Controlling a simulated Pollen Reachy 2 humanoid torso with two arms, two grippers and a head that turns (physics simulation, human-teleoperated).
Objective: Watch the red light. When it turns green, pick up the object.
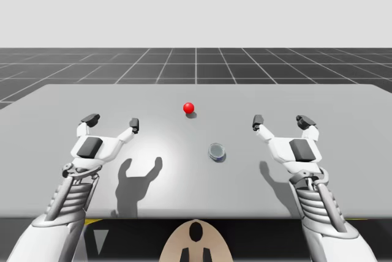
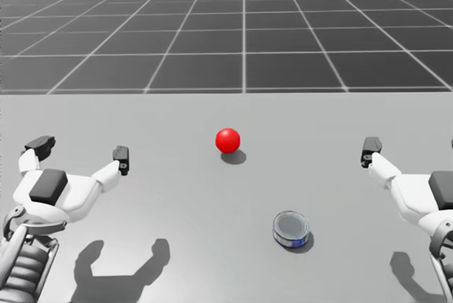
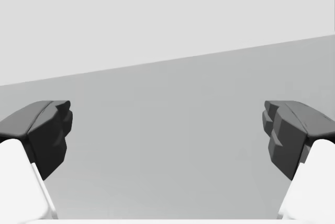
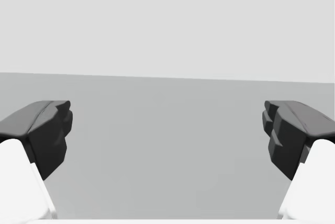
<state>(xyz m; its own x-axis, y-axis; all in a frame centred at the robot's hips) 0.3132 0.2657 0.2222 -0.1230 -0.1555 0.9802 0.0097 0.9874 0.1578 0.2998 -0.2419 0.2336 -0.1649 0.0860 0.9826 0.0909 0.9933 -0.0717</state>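
The light is a red ball [image 1: 188,108] [image 2: 227,139] resting on the grey table [image 1: 196,182], a little left of centre. A short, round blue can with a silvery lid [image 1: 217,151] [image 2: 291,228] stands nearer to me, slightly right of the ball. My left gripper [image 1: 113,122] [image 2: 82,149] hovers open over the table's left side, well apart from the can. My right gripper [image 1: 281,119] hovers open on the right, nearer to the can than the left one. Both wrist views show wide-spread dark fingertips [image 3: 49,132] [image 4: 49,132] with bare table ahead and nothing between them.
The table's far edge [image 1: 196,85] borders a dark gridded floor. Both arms cast shadows [image 1: 138,179] on the table in front of me. No other objects stand on the surface.
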